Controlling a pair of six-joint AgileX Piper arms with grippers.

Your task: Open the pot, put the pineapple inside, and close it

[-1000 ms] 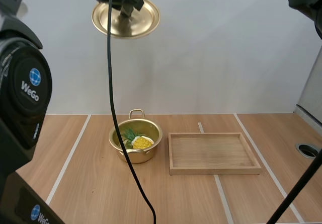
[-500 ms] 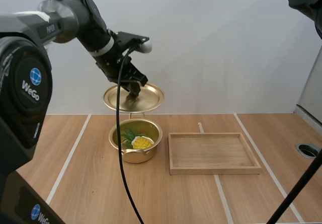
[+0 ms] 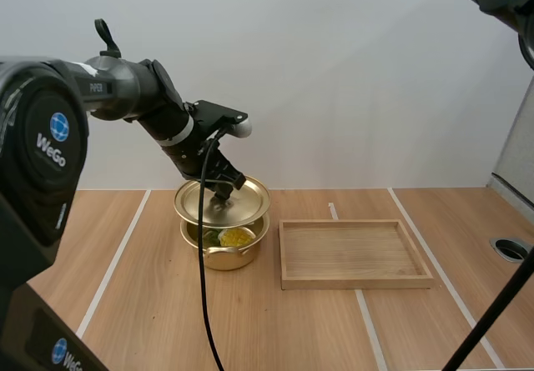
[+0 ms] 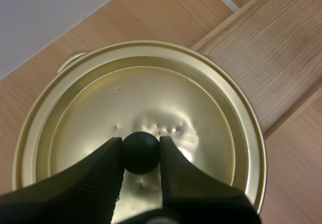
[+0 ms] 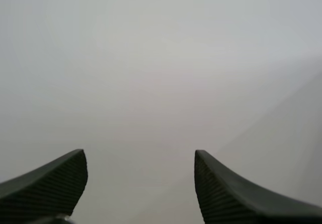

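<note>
A gold pot (image 3: 224, 253) stands on the table, left of the wooden tray. The pineapple (image 3: 236, 237), yellow with green leaves, lies inside it and shows through the gap under the lid. My left gripper (image 3: 221, 193) (image 4: 141, 153) is shut on the black knob (image 4: 141, 152) of the gold lid (image 3: 222, 202) (image 4: 146, 118), which hangs just above the pot's rim, slightly tilted. In the right wrist view my right gripper (image 5: 141, 183) faces a blank wall, its fingers (image 5: 48, 181) wide apart with nothing between them.
A shallow wooden tray (image 3: 355, 254) (image 4: 266, 53) lies just right of the pot with nothing in it. White lines run across the table. A round hole (image 3: 510, 248) sits near the table's right edge.
My left arm has come down with the lid, from high above the table to just over the pot. The pineapple and pot have not moved.
</note>
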